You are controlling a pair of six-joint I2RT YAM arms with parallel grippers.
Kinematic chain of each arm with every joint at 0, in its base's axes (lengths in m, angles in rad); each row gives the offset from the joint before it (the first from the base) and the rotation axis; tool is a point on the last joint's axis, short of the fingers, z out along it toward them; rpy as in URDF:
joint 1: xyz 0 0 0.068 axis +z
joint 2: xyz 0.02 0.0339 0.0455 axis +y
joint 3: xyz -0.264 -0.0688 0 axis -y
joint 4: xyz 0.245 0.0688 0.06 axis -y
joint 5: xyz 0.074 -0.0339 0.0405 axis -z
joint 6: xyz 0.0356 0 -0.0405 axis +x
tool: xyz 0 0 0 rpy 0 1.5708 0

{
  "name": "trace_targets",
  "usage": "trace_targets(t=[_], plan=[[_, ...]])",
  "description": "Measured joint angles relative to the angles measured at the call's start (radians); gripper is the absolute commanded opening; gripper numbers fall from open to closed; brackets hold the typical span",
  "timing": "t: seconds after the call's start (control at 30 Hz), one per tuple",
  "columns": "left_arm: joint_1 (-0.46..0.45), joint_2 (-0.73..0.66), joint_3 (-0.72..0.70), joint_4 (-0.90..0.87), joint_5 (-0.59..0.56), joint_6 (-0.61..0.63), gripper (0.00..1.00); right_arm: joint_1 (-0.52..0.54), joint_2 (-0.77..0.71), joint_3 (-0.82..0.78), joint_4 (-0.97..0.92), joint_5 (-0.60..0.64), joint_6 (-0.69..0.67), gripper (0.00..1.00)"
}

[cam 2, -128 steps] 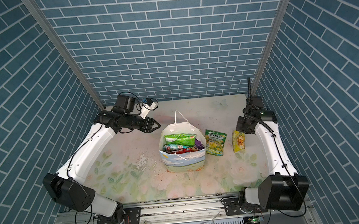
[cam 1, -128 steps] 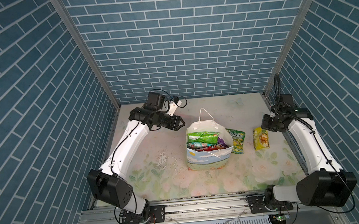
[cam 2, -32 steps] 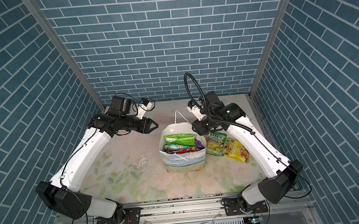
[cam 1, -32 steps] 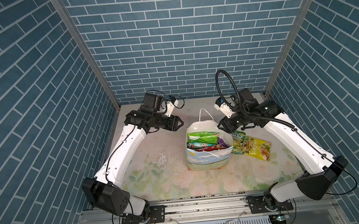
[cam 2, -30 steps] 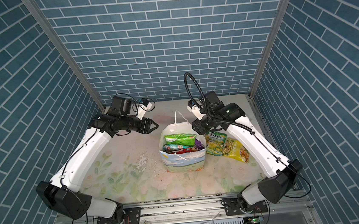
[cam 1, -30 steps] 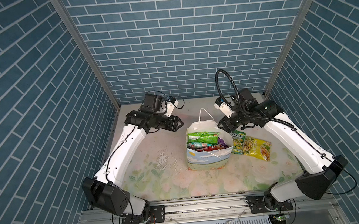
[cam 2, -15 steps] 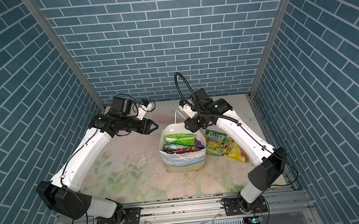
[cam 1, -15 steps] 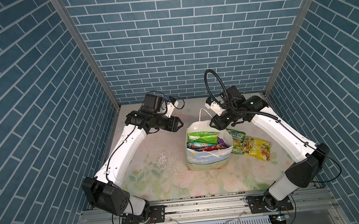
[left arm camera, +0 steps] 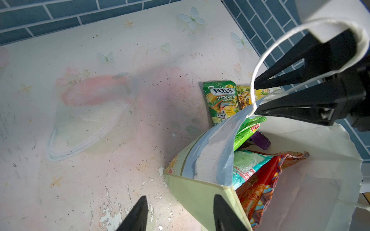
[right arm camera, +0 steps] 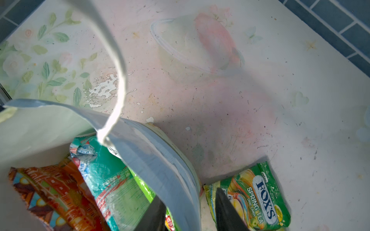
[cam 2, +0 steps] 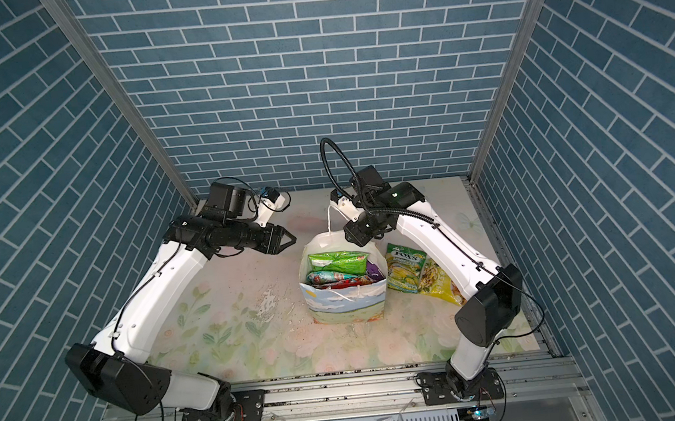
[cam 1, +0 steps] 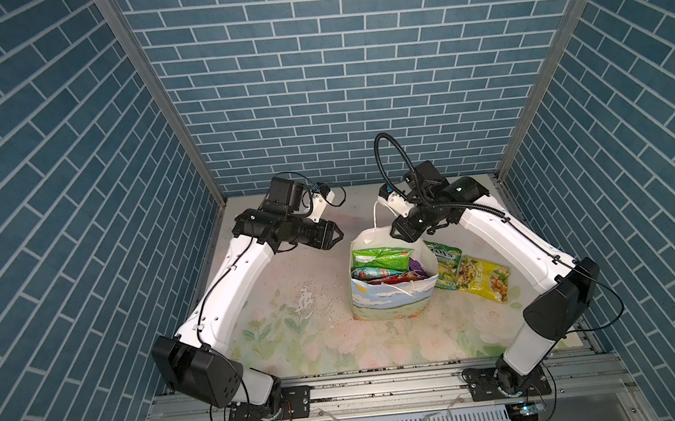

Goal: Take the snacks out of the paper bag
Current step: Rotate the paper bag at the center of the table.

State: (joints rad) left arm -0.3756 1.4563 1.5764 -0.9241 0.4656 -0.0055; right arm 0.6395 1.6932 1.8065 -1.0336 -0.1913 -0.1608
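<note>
Work looks barely begun: a green candy packet [cam 1: 446,262] and a yellow packet [cam 1: 483,280] lie on the counter [cam 1: 291,274], just right of the paper bag [cam 1: 392,304] at mid-frame. Several snacks [cam 1: 377,258] wait inside. The right tool [cam 1: 398,234] straddles the bag's far rim, jaws apart. The left tool [cam 1: 338,233], spread and empty, hovers upper left of it.

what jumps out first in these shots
The small painted paper gift bag stands on the floral table, crammed with glossy green, teal and red snack packets. The right gripper straddles its far wall, jaws apart, while a green FOX'S candy packet and a yellow packet lie beside it.
</note>
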Motion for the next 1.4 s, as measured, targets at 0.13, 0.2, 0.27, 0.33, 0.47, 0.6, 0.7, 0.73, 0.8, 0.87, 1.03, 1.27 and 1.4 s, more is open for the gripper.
trace_targets(t=[0.13,0.2,0.27,0.33,0.47,0.6,0.7,0.73,0.8,0.87,1.03,1.27,1.4], plan=[[0.014,0.0,-0.003,0.0,0.002,0.004,0.55,0.0,0.016,0.024,-0.008,-0.033,-0.02,0.09],[0.021,-0.002,-0.006,0.0,0.004,0.006,0.55,0.0,0.025,0.038,-0.019,-0.046,-0.024,0.06],[0.029,-0.002,-0.008,0.0,0.008,0.01,0.55,0.0,0.036,0.055,-0.037,-0.056,-0.029,0.0],[0.037,-0.002,-0.011,0.001,0.012,0.012,0.55,0.0,0.045,0.071,-0.053,-0.063,-0.032,0.0],[0.048,-0.002,-0.014,0.002,0.019,0.018,0.55,0.0,0.061,0.099,-0.082,-0.065,-0.028,0.0],[0.051,-0.002,-0.014,0.002,0.027,0.02,0.55,0.0,0.092,0.143,-0.109,-0.06,0.002,0.0],[0.053,0.005,-0.012,0.002,0.031,0.022,0.55,0.0,0.135,0.203,-0.136,-0.04,0.036,0.0],[0.054,0.013,-0.009,0.002,0.032,0.023,0.54,0.0,0.152,0.227,-0.148,-0.031,0.049,0.0],[0.057,0.031,0.0,0.002,0.034,0.025,0.54,0.0,0.188,0.278,-0.174,-0.006,0.069,0.0],[0.058,0.053,0.013,0.002,0.034,0.029,0.55,0.0,0.224,0.332,-0.201,0.023,0.096,0.0],[0.06,0.077,0.048,0.0,0.038,0.044,0.55,-0.002,0.269,0.41,-0.238,0.076,0.172,0.0],[0.06,0.082,0.102,-0.002,0.053,0.045,0.55,-0.046,0.269,0.416,-0.24,0.141,0.301,0.0],[0.059,0.082,0.12,-0.011,0.048,0.018,0.53,-0.072,0.265,0.403,-0.236,0.161,0.357,0.0]])
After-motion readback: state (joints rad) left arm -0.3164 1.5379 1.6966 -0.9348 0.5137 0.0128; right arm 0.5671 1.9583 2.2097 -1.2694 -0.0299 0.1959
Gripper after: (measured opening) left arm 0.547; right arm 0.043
